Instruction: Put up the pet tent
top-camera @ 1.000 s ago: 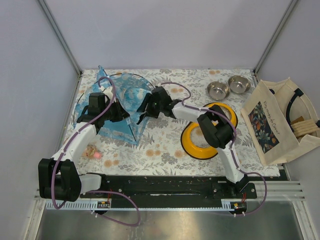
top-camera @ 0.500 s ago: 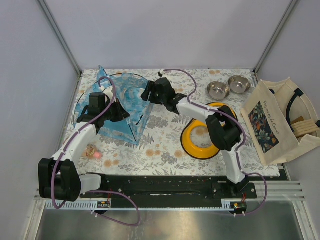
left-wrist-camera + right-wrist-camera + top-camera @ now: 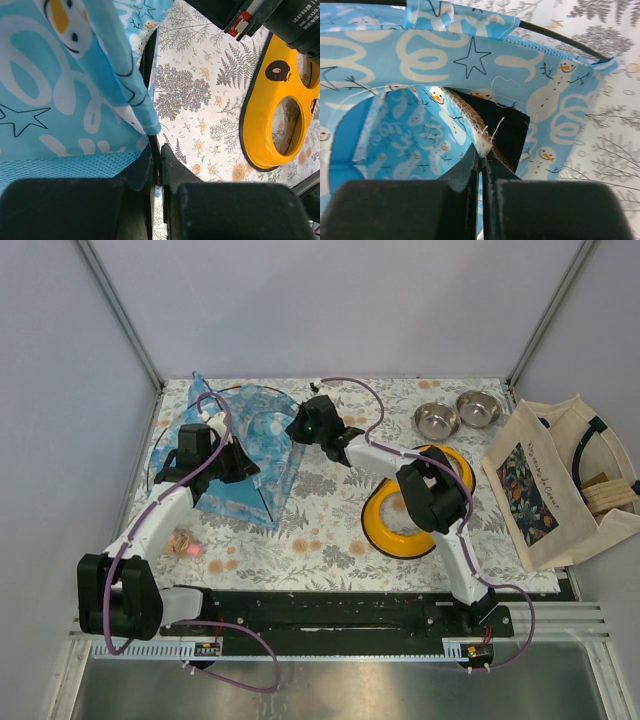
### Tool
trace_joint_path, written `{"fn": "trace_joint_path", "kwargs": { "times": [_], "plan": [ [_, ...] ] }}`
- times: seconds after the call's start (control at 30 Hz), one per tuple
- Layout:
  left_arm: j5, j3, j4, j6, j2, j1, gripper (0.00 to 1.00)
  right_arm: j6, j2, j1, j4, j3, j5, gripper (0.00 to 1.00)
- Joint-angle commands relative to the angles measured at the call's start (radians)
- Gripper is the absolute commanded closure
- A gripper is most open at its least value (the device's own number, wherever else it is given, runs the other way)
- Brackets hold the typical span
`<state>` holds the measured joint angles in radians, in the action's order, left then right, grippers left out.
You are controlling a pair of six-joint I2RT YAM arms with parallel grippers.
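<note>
Together, both grippers held the tent

Light-blue snowman-print fabric pet tent (image 3: 250,435) sat far-left on the floral tablecloth (image 3: 330,530). Left gripper (image 3: 157,150) pinched its black pole, likely anchoring. The right gripper (image 3: 481,152) pinched the frayed doorway edge, apparently to spread it.

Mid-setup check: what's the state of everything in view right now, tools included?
pet tent: partly raised, slumped, held at a pole and an edge.
left tool: shut on the pet tent's black pole.
right tool: shut on a frayed edge of the pet tent.
steel bowls: upright, empty.
yellow bowl holder: lying flat, visible hole empty.
tote bag: mouth open, items inside.
</note>
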<state>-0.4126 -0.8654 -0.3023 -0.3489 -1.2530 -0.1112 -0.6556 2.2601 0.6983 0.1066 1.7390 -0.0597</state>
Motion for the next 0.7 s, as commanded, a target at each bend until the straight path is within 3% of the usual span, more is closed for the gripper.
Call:
{"fn": "trace_joint_path", "kwargs": {
  "times": [0.0, 0.2, 0.33, 0.47, 0.57, 0.6, 0.67],
  "plan": [
    [-0.035, -0.015, -0.069, 0.008, -0.028, -0.007, 1.00, -0.105, 0.033, 0.006, 0.203, 0.042, 0.127, 1.00],
    [-0.083, -0.027, -0.075, 0.039, -0.045, -0.005, 1.00, -0.264, 0.162, 0.038, 0.196, 0.163, 0.181, 1.00],
    [-0.123, -0.029, -0.074, 0.063, -0.048, -0.007, 1.00, -0.386, 0.252, 0.055, 0.093, 0.281, 0.190, 1.00],
    [-0.210, -0.018, -0.064, 0.103, -0.039, -0.016, 1.00, -0.394, 0.299, 0.063, 0.004, 0.364, 0.172, 1.00],
    [-0.238, -0.006, -0.061, 0.116, -0.034, -0.033, 1.00, -0.369, 0.270, 0.060, -0.024, 0.332, 0.106, 0.99],
    [-0.252, -0.004, -0.061, 0.119, -0.036, -0.038, 1.00, -0.362, 0.256, 0.059, -0.021, 0.312, 0.078, 0.96],
    [-0.240, -0.001, -0.063, 0.113, -0.033, -0.044, 1.00, -0.348, 0.218, 0.055, -0.022, 0.275, 0.022, 0.79]
  ]
}}
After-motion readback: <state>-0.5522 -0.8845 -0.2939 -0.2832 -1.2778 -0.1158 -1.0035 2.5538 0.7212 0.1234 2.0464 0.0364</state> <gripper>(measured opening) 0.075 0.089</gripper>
